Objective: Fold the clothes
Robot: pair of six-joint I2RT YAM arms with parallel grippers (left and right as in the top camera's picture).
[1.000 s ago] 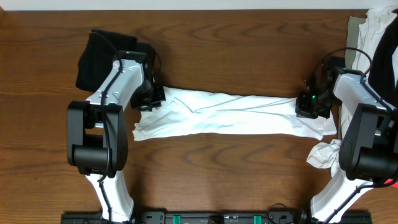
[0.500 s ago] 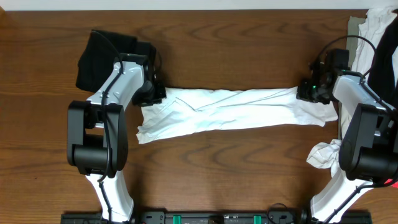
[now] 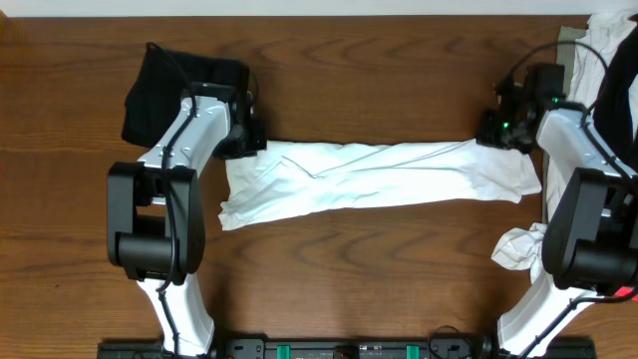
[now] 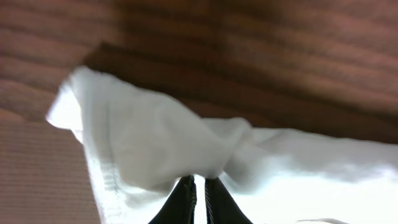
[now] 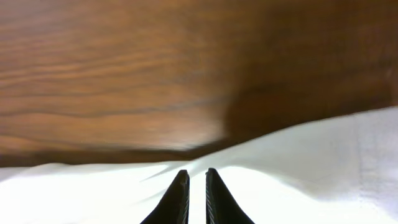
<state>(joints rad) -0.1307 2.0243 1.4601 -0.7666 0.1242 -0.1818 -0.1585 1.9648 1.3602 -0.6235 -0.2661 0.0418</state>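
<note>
While both arms reach to opposite ends of the T-shirt (image 3: pixel 369 178), left gripper (image 4: pixel 198 182) and right gripper (image 5: pixel 194 174) sit nearly closed.

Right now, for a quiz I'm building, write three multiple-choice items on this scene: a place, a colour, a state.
1. Where is the white shirt? A) far left corner B) across the middle, between the arms C) off the near edge
2. What colour is the garment behind the left arm? A) black B) red C) white
3. How does the shirt lie? A) balled up B) spread fully open C) folded into a long band on the table
Answers: B, it spans arm to arm; A, it shows dark at upper left; C, it forms one narrow strip.
</note>
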